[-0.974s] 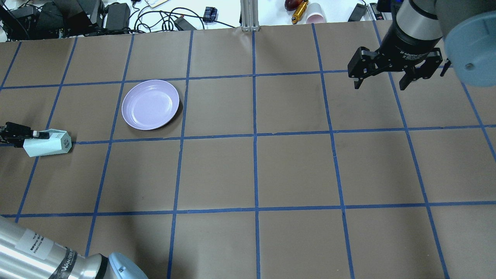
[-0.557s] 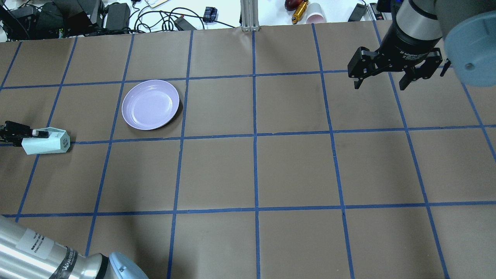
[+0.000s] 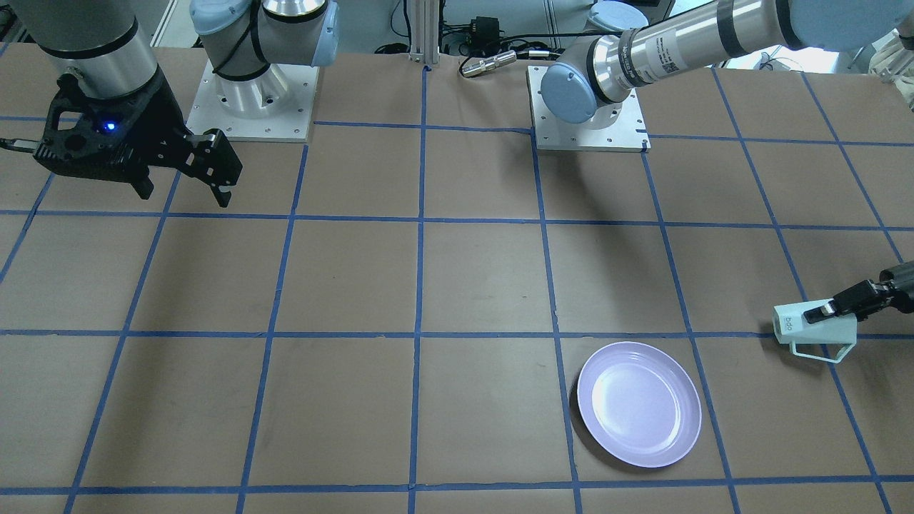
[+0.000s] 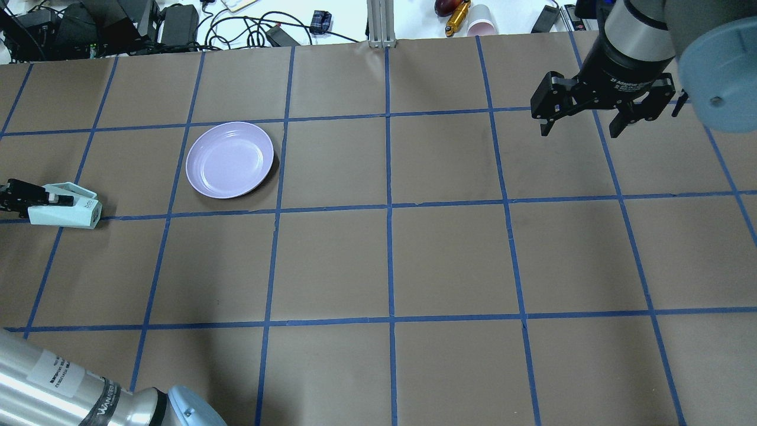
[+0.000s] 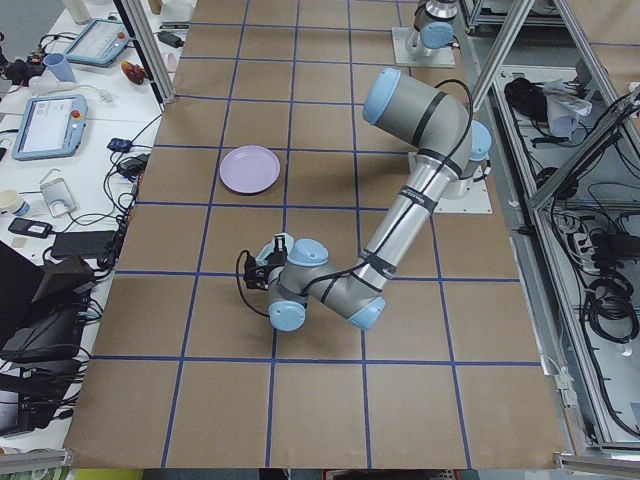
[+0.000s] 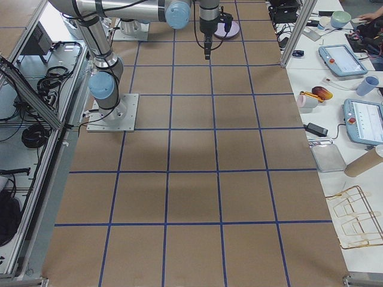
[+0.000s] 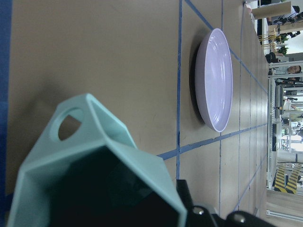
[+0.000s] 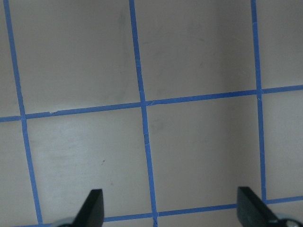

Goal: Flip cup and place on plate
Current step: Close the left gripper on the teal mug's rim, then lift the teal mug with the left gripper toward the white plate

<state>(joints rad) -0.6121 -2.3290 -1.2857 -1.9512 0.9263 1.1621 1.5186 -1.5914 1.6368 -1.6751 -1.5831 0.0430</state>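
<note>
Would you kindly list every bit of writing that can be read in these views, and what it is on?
"bdo", as far as it reads: dark lettering on the base of the cup.
"WAN", the rest curving out of sight: black band on the left arm.
Too small to read: white sticker on the left arm; white print on the right arm's wrist.

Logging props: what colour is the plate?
Glossy lavender plate, plain with no pattern; clearest in the overhead exterior view.
</note>
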